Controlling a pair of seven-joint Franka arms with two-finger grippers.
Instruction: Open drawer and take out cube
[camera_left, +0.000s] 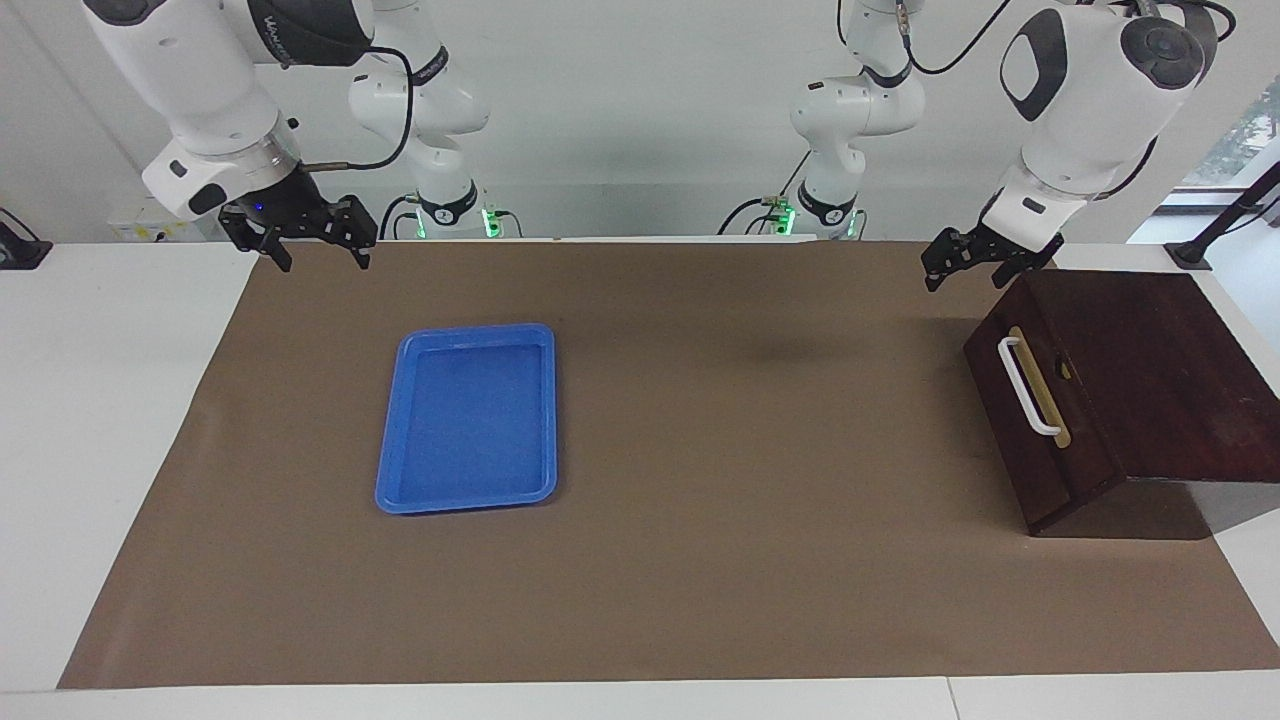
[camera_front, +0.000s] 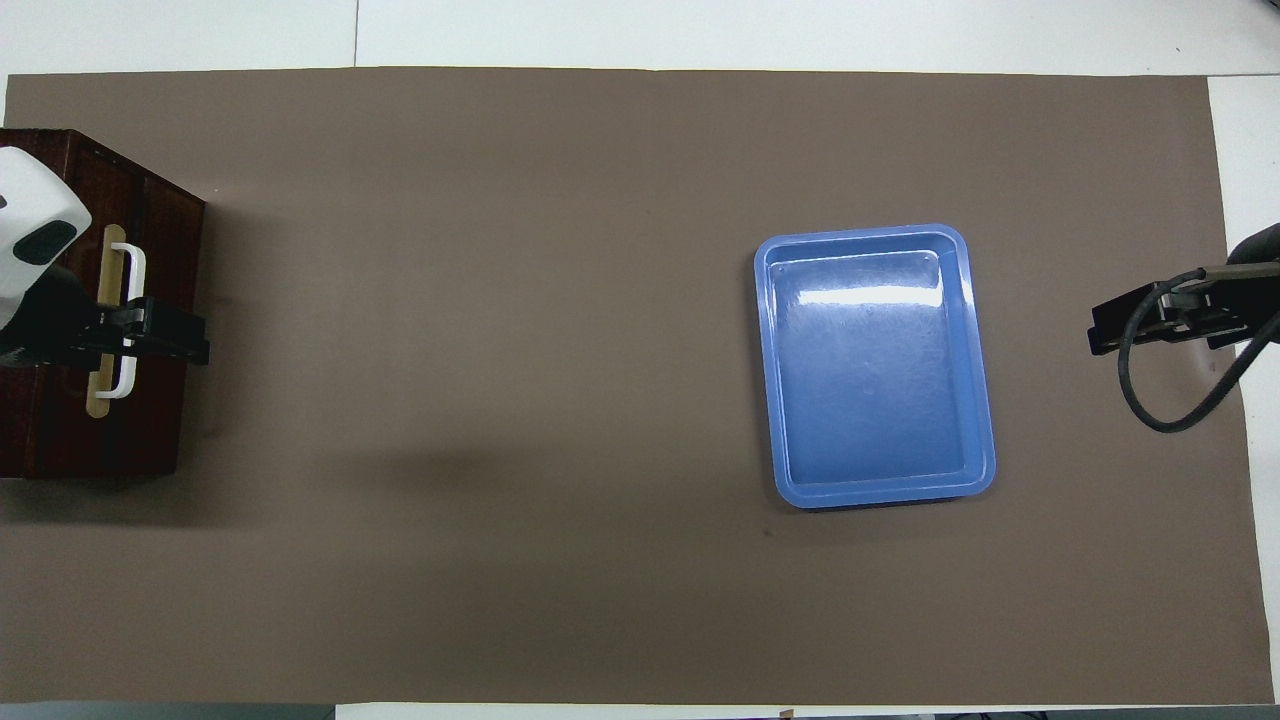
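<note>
The dark brown drawer (camera_left: 1040, 440) stands shut at the left arm's end of the table, its white bar handle (camera_left: 1025, 385) facing the middle of the table. It also shows in the overhead view (camera_front: 160, 420), with its handle (camera_front: 130, 290). The yellow cube is out of view. My left gripper (camera_left: 965, 272) is open and empty, raised in the air by the drawer's corner nearest the robots; from above the left gripper (camera_front: 150, 335) lies over the handle. My right gripper (camera_left: 320, 255) is open and empty, waiting over the mat's edge at the right arm's end, also seen from above (camera_front: 1160, 320).
An empty blue plastic tray (camera_left: 470, 420) lies on the brown mat (camera_left: 750, 450) toward the right arm's end; it also shows in the overhead view (camera_front: 870, 370). White table borders the mat.
</note>
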